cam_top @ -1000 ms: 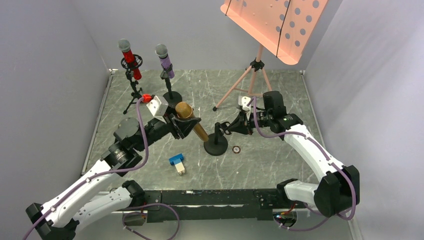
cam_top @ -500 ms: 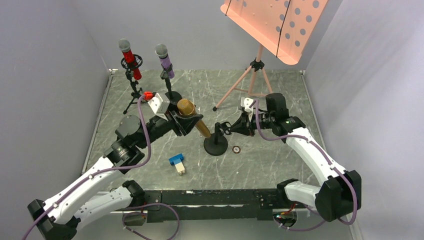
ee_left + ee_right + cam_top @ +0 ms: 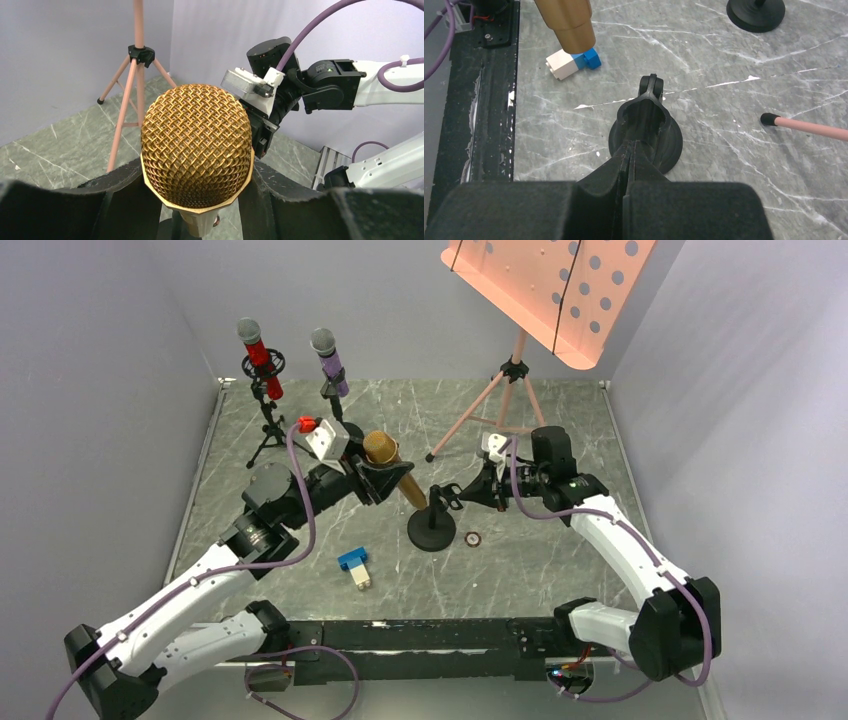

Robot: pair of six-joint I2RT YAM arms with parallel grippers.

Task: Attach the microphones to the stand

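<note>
Three microphones are in view. The red microphone (image 3: 256,352) sits upright in its tripod stand (image 3: 268,425) at the far left; the purple microphone (image 3: 328,358) stands in a round-based stand (image 3: 344,430) just right of it. The gold microphone (image 3: 392,466) is off the table, clamped between the fingers of the left gripper (image 3: 383,480), which close on its body below the mesh head. It is tilted, with the head up and a little to the left and the tail pointing down to the right. From the left wrist the gold mesh head (image 3: 196,145) fills the middle, with a dark finger (image 3: 125,200) on either side.

A third stand (image 3: 431,532), black with a round base, sits near the middle of the table; its clip (image 3: 444,498) is empty. The gold microphone's tail (image 3: 569,22) hangs near this clip but apart from it. The right gripper (image 3: 464,495) reaches in from the right with its fingers (image 3: 614,170) pressed together and their tips against the back of the clip; whether they pinch part of it I cannot tell.

A blue-and-white block (image 3: 354,568) lies on the marble table (image 3: 560,540) near the left of the stand; a small ring (image 3: 474,537) lies just right of its base; a pink music stand (image 3: 512,370) rises at the far right.
</note>
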